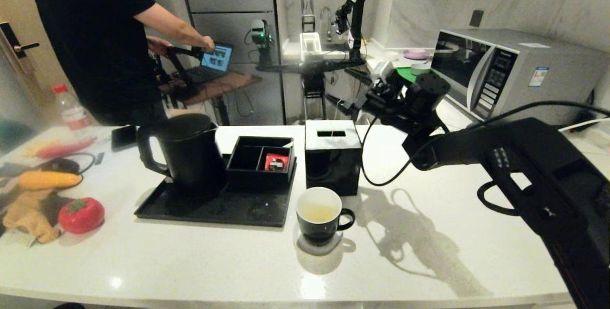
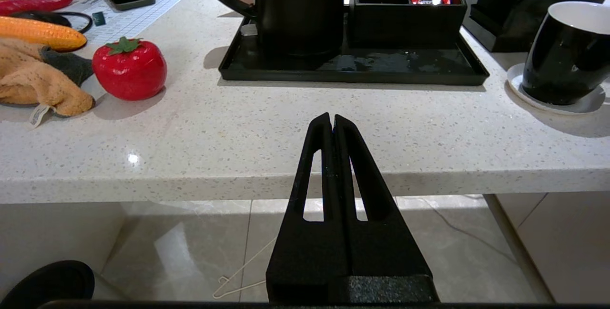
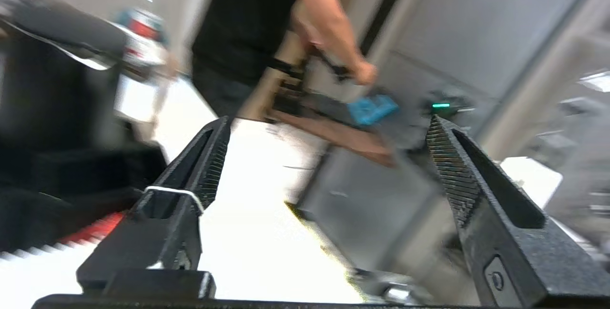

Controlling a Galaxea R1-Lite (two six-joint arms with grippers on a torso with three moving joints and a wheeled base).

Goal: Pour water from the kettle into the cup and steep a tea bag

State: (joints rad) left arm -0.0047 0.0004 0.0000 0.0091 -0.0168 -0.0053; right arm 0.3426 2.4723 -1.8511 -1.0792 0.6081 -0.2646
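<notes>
The tall black kettle (image 1: 186, 151) (image 2: 298, 8) stands upright on the black tray (image 1: 214, 206). In front of the black cube box sits the cup (image 1: 319, 213) (image 2: 567, 56) on a white coaster, with a little pale yellowish water (image 1: 318, 212) in it. My right gripper (image 1: 371, 94) (image 3: 329, 123) hangs open in the air behind and above the cube box, nothing between its fingers. A thin pale string (image 1: 337, 110) hangs over the box's slot; the tea bag's pouch is hidden. My left gripper (image 2: 332, 118) is shut and empty, low before the counter's front edge.
A black cube box (image 1: 332, 156) with a white slotted top stands right of a compartment box (image 1: 259, 159) holding a red packet (image 1: 276, 162). A toy tomato (image 1: 81, 214), corn and a cloth lie at the left. A microwave (image 1: 500, 73) stands back right; a person (image 1: 100, 37) is behind.
</notes>
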